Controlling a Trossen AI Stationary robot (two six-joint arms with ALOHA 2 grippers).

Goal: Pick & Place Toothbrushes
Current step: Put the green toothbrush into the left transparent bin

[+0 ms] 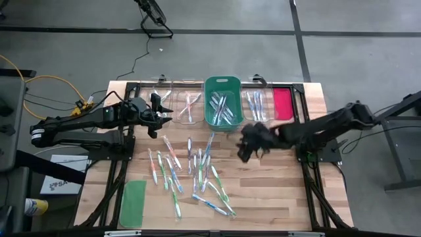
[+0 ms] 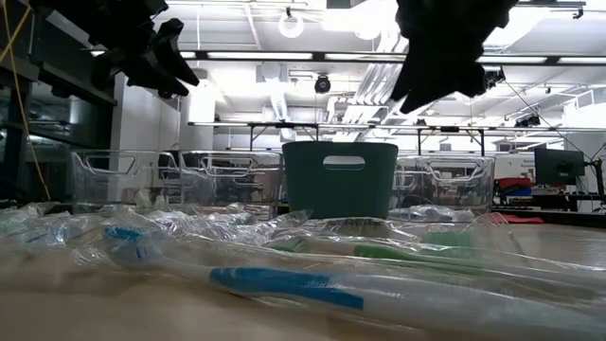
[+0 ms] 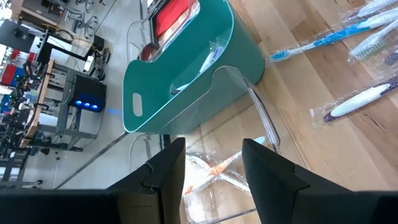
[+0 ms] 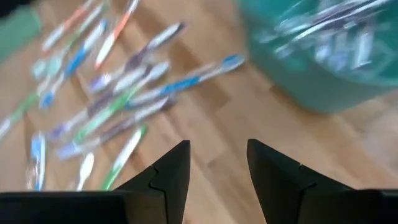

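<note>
Several wrapped toothbrushes lie scattered on the wooden table's middle; they also show in the right wrist view. More lie in the teal bin and in clear bins beside it. My left gripper is open and empty, above the table by the clear bin, left of the teal bin. My right gripper is open and empty, above the table right of the pile and in front of the teal bin.
A flat green lid lies at the table's near left. A red-pink lid lies at the far right beside a clear bin. Bare wood shows right of the pile.
</note>
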